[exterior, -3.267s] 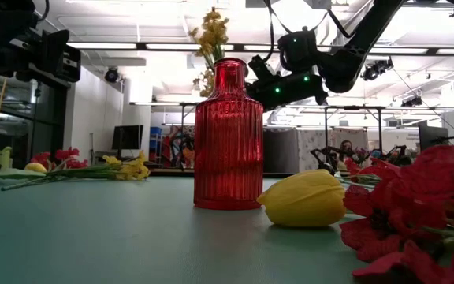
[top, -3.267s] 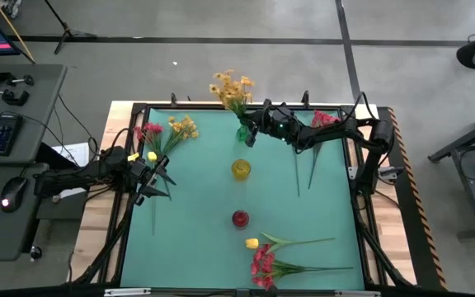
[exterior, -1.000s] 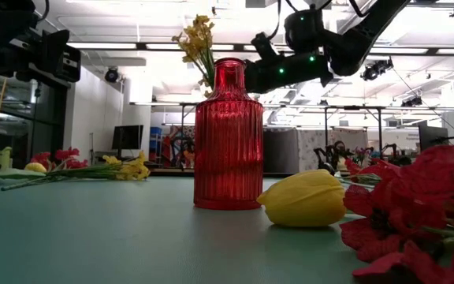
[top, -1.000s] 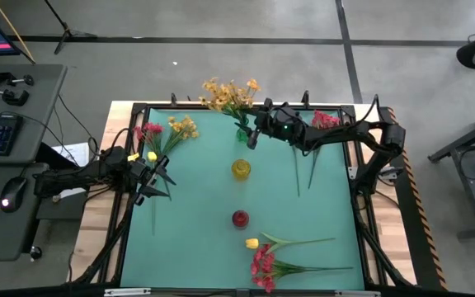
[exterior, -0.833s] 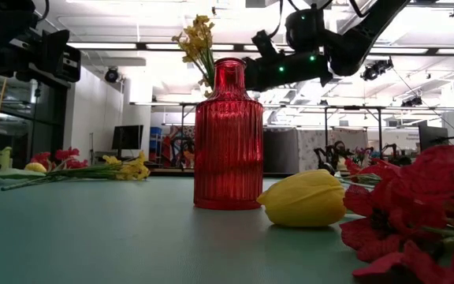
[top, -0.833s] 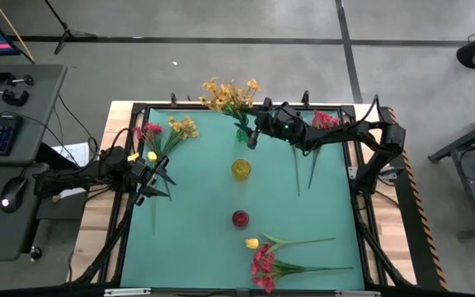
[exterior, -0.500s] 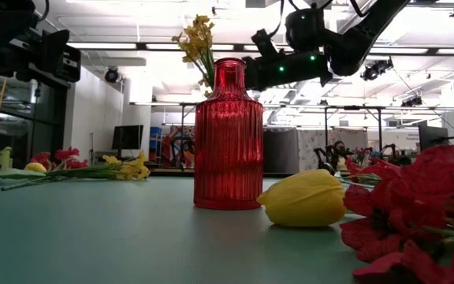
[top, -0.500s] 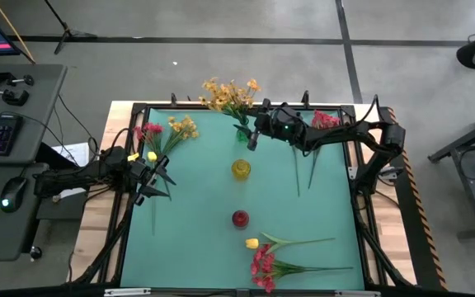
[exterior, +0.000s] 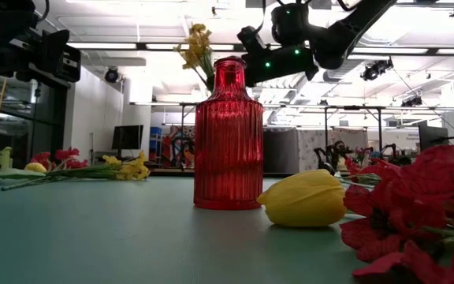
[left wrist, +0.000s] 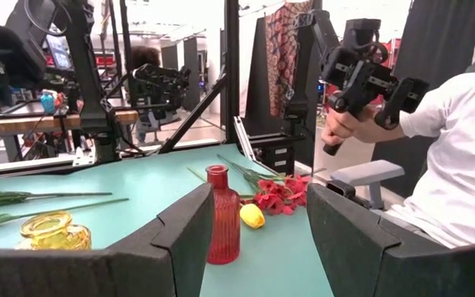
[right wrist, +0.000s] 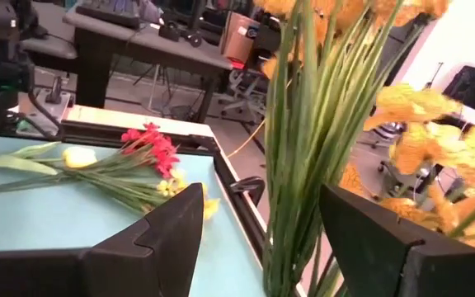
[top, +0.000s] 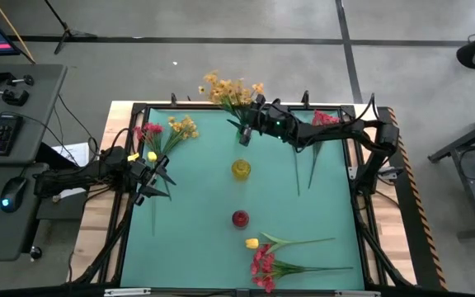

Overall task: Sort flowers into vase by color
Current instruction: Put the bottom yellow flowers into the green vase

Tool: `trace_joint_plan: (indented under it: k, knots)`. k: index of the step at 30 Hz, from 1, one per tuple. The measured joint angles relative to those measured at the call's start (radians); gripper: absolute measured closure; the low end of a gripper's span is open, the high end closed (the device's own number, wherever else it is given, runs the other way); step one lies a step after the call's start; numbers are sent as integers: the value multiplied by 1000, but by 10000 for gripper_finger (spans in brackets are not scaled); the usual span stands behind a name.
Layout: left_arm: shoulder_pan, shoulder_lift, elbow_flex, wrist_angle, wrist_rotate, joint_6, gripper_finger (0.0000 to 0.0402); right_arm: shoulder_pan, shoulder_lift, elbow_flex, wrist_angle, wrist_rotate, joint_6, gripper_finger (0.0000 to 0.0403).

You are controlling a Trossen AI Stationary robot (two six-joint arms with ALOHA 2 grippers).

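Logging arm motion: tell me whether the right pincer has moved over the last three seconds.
Yes. In the high view the right pincer, with the orange-yellow spray, has shifted slightly left, judged against the unmoved yellow vase.
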Motion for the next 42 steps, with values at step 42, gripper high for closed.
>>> trace_joint_plan:
  k: [42]
  knots:
    - [0,0,0,0,0,0,218,-2,0,3,-35,103,-22,247]
